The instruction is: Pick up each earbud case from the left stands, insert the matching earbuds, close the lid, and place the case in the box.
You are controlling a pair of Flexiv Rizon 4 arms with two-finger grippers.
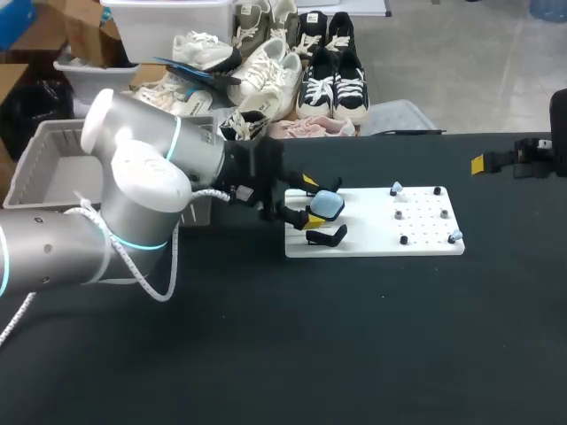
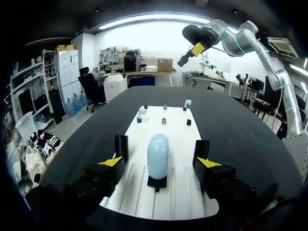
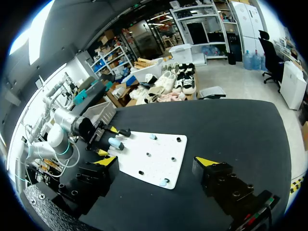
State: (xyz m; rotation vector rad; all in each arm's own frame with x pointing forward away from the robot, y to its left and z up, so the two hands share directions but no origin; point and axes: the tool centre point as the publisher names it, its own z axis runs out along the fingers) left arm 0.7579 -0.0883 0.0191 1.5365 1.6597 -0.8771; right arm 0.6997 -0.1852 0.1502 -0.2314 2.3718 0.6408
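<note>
Pale-blue earbud case (image 2: 158, 155), left end effector (image 2: 161, 149) spread wide around it (no contact)

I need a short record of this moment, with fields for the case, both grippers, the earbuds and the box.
case: light blue, upright on a black stand at the left end of the board
left gripper: open, one finger on each side of the case, not touching it
right gripper: open, empty, away from the board
earbuds: two, light blue, among the pegs
box: behind the left arm, inside partly hidden
</note>
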